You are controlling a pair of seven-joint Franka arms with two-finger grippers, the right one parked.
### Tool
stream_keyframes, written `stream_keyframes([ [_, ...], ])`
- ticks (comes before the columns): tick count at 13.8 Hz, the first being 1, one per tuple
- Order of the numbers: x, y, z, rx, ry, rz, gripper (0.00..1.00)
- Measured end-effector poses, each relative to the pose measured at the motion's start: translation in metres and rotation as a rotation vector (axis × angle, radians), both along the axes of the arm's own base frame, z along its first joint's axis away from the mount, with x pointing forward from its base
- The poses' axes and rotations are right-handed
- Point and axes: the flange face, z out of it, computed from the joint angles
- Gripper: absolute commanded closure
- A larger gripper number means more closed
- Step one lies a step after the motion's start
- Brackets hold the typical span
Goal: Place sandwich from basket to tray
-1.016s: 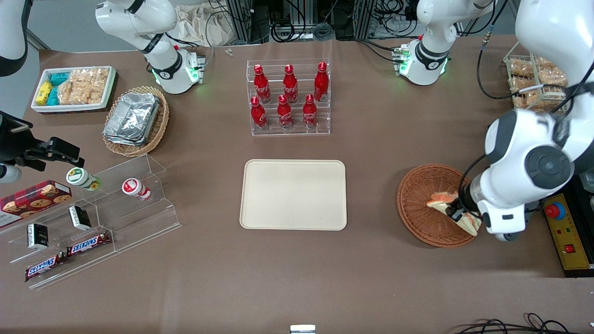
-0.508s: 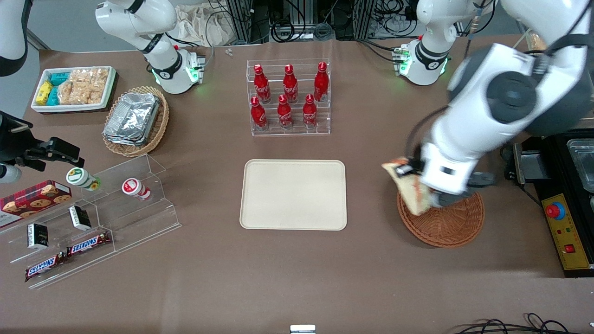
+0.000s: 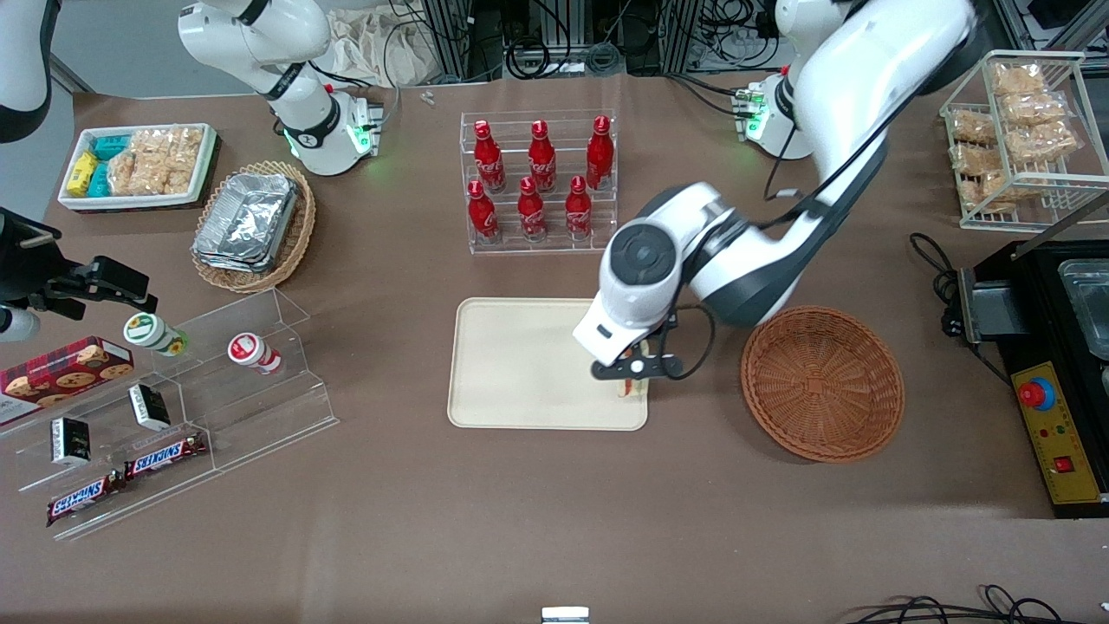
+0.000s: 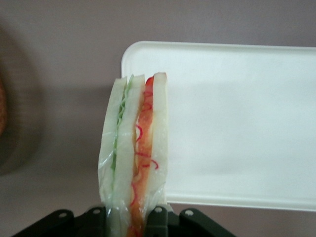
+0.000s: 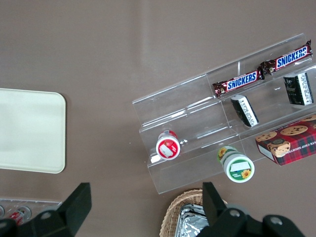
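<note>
Brown worktop (image 3: 537, 520) w/ snacks all round. Gripper (image 3: 631, 381) hangs over the beige tray (image 3: 520, 364), at its corner by the round basket (image 3: 823, 381), squeezing the sandwich (image 4: 134, 153) tight, held up off the tray.

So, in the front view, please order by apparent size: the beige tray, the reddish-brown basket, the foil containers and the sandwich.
1. Beige tray, the largest.
2. Reddish-brown basket.
3. Foil containers.
4. Sandwich, the smallest as seen. It is held in the gripper over the tray's corner nearest the basket, and the arm hides most of it, so its true size is unsure.
</note>
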Motion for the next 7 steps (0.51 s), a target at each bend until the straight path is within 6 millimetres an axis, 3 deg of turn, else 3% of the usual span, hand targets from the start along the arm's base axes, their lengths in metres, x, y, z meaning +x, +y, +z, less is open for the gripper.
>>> stream_keyframes([
  [3,0.005,0.004,-0.045,-0.015,0.049,-0.004,1.0],
  [7,0.007,0.006,-0.062,-0.016,0.06,-0.004,1.0],
])
